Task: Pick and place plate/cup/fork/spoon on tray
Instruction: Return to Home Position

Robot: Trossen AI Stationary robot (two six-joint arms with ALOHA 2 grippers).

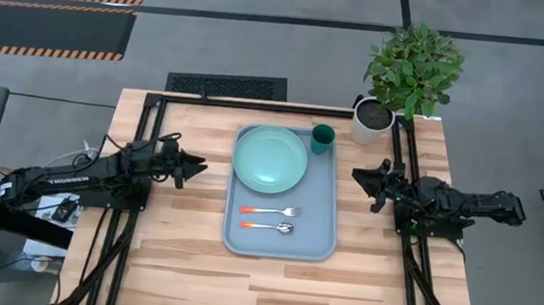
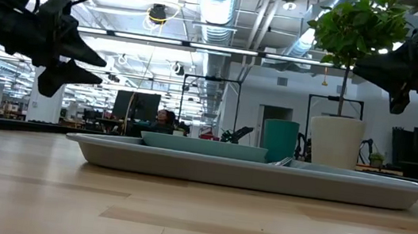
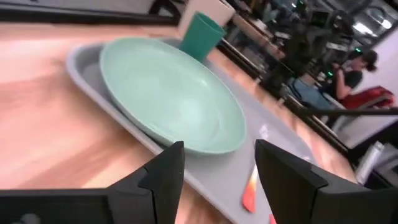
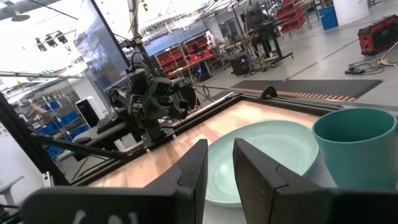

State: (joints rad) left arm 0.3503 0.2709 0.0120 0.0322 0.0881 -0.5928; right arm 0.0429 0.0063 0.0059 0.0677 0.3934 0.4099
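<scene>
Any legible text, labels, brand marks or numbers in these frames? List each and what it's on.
None readable.
Pale marking on the left arm: too small to read.
White marks on the right arm's wrist housing: cut off, unreadable.
No print visible on the tray, plate or cup.

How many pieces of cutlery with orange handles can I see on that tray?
2. The fork lies on the tray beside the plate; the spoon lies parallel to it, farther from the plate.
</scene>
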